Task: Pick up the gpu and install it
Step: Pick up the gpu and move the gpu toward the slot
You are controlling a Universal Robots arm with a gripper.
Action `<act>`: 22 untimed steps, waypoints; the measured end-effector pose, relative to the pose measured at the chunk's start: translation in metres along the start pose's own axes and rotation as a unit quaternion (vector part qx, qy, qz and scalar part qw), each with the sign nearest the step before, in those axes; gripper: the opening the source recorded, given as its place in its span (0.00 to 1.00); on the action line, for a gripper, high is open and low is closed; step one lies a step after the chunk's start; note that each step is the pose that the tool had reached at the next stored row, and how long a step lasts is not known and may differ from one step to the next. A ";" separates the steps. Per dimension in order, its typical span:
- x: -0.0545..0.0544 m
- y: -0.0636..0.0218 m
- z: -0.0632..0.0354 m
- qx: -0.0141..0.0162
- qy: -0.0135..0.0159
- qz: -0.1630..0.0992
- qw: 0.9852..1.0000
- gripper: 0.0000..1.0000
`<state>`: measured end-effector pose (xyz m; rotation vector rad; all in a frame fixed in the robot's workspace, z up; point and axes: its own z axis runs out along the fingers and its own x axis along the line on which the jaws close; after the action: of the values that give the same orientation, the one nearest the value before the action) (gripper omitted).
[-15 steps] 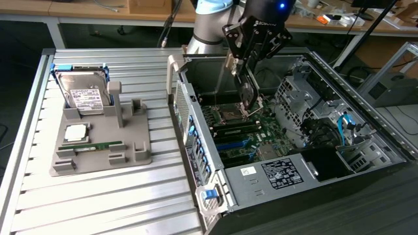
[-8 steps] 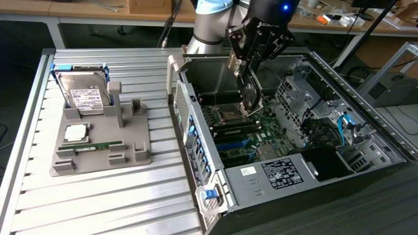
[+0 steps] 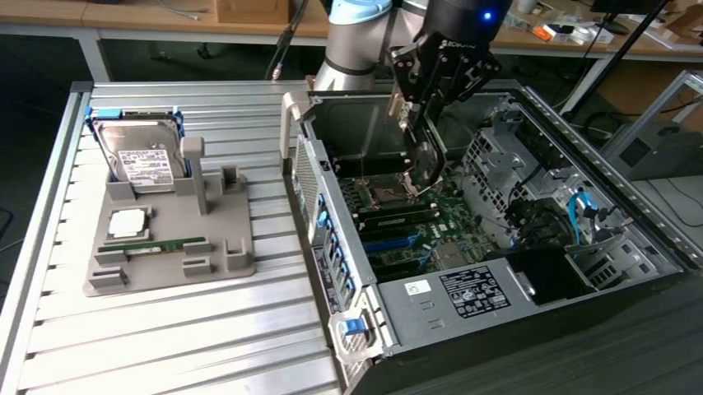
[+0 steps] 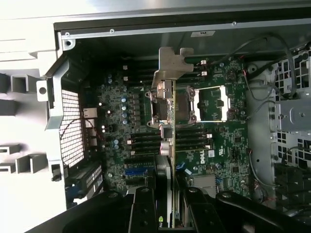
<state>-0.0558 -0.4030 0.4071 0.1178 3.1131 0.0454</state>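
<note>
Black two-finger gripper [image 3: 426, 103] is clamped on the thin dark gpu card with silvery metal bracket [image 3: 426, 160]. The card hangs on edge inside the open grey metal computer case [image 3: 472, 288], over the green motherboard [image 3: 407, 222]. Can't tell if it touches the board. In the wrist view the card [image 4: 168, 121] is edge-on between the fingers [image 4: 145, 208]. A silver hard drive with white label [image 3: 141, 156] and a narrow green memory stick [image 3: 154, 244] sit on the grey holder [image 3: 225, 247], well apart.
</note>
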 end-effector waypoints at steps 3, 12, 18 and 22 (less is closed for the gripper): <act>-0.003 0.0001 0.0010 0.000 0.000 0.000 1.000 0.27; -0.014 0.0006 0.0039 0.000 0.000 0.000 1.000 0.27; -0.024 0.0011 0.0067 0.001 0.000 0.000 1.000 0.27; -0.029 0.0014 0.0084 0.001 0.000 0.000 1.000 0.27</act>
<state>-0.0267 -0.4036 0.3994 0.1177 3.1132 0.0431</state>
